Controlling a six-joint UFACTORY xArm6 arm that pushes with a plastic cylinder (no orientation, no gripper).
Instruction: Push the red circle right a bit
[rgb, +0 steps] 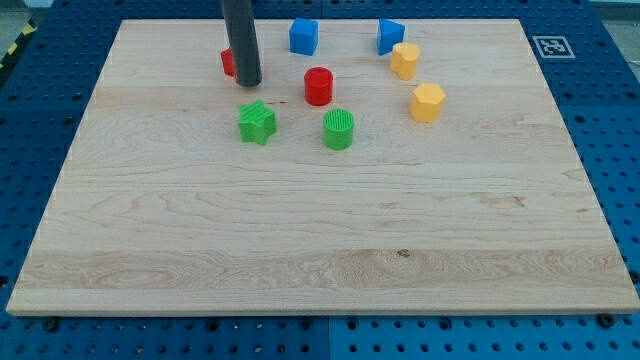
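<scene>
Our rod enters from the top edge, left of centre, and our tip (249, 83) rests on the surface (320, 240), a pale wooden board on a blue perforated bench (40, 120). We carry no hand: the arm ends in the bare rod, so nothing is open, closed or gripped.

The red circle (318, 86) stands in the upper middle of the frame, to the right of our tip and clearly apart from it. A second red block (228, 63), its shape hidden, shows just behind the rod at its left side; we cannot tell whether they touch.

Below our tip lies the green star (257, 122), near but apart. The green circle (339, 129) sits just below and right of the red circle, apart from it.

At the top, a blue cube (304, 36) lies above the red circle, and a blue block (390, 35) of unclear shape lies further right. A yellow block (405, 60) sits just below this one, very close to it. Another yellow block (427, 102) lies lower right. A printed marker (551, 46) lies on the bench, just right of the board's upper right corner.
</scene>
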